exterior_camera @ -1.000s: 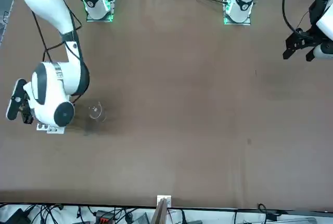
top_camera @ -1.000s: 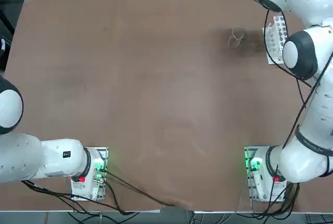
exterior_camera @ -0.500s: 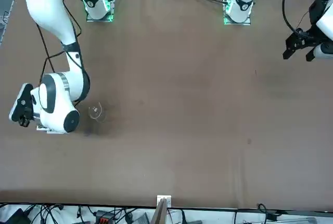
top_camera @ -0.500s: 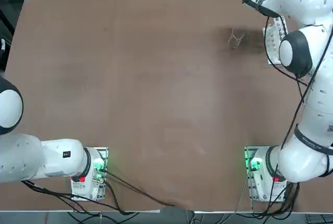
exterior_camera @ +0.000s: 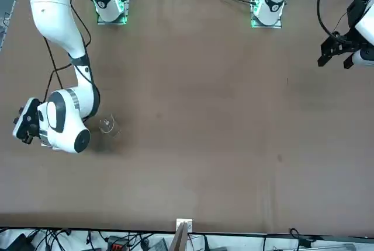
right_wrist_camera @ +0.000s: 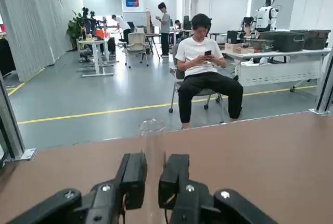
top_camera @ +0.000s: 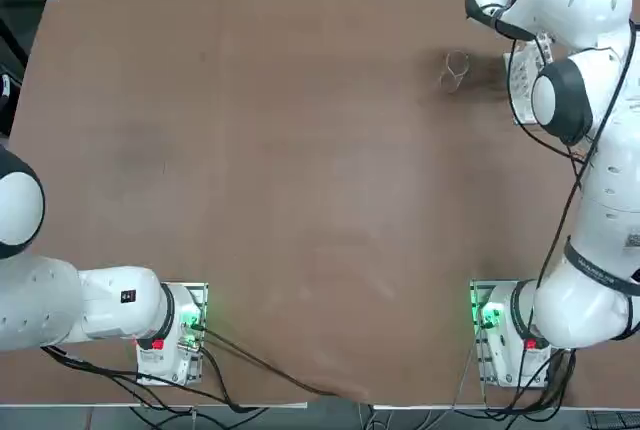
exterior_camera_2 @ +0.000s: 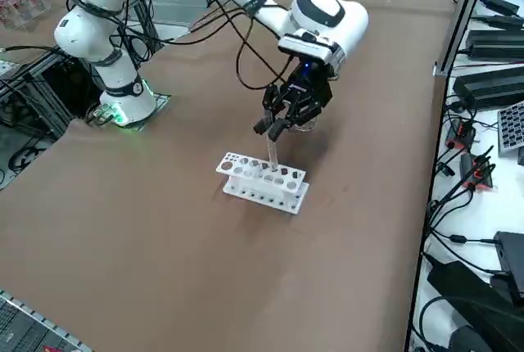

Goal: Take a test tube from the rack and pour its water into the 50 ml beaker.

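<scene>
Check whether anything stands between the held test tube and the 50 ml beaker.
Nothing visible does. The right gripper is shut on the test tube, just above the rack. Between there and the 50 ml beaker only bare table shows.

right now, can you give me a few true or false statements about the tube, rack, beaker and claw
1. The right claw is shut on the tube. True.
2. The tube lies flat on the table. False: it stands upright, its lower end at the rack.
3. The beaker stands on the table apart from the rack. True.
4. The beaker is held in the claw. False: it sits alone on the table.
5. The rack has tipped on its side. False: it stands flat, holes facing up.
</scene>
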